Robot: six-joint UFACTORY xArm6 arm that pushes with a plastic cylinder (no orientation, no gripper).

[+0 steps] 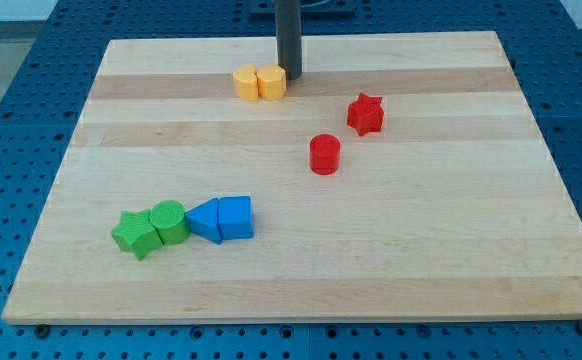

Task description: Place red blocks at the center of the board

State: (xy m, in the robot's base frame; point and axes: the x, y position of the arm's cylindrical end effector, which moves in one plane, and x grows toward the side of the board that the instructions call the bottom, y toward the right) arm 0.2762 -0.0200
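Observation:
A red cylinder [324, 155] stands a little right of the board's middle. A red star block [365, 114] lies up and to the right of it, a short gap apart. My tip [289, 75] is near the view's top, just right of two yellow blocks and touching or almost touching the nearer one. The tip is well above and left of both red blocks. The rod runs straight up out of the view.
Two yellow blocks [258, 83] sit side by side near the top edge. A green star [136, 234] and green cylinder [169, 222] touch at the lower left. Two blue blocks [222, 218] lie just right of them. The wooden board [451, 250] rests on a blue pegboard table.

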